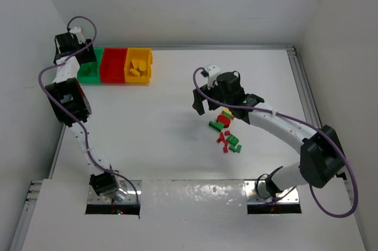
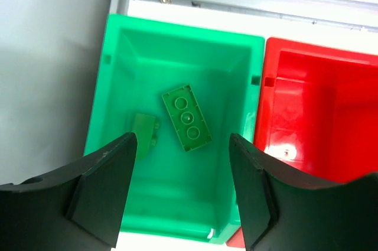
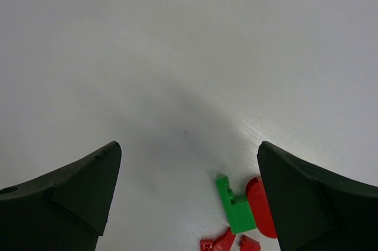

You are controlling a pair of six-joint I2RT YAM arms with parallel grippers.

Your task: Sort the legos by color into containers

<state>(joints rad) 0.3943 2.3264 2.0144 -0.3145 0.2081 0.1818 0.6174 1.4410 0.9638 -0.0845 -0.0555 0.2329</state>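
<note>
The three joined bins sat at the upper left of the top view: green bin [image 1: 90,72], red bin [image 1: 112,65], yellow bin [image 1: 139,65]. The loose pile of legos [image 1: 225,133] lay right of centre, well apart from them, just below the right gripper [image 3: 189,162], which was much the nearer one. It gaped wide and held nothing. In its wrist view a green brick [image 3: 236,207] lay at the lower right, long axis roughly up the frame, beside the right finger and between the two. The left gripper [image 2: 183,144], spread wide and empty, hung over the green bin.
</note>
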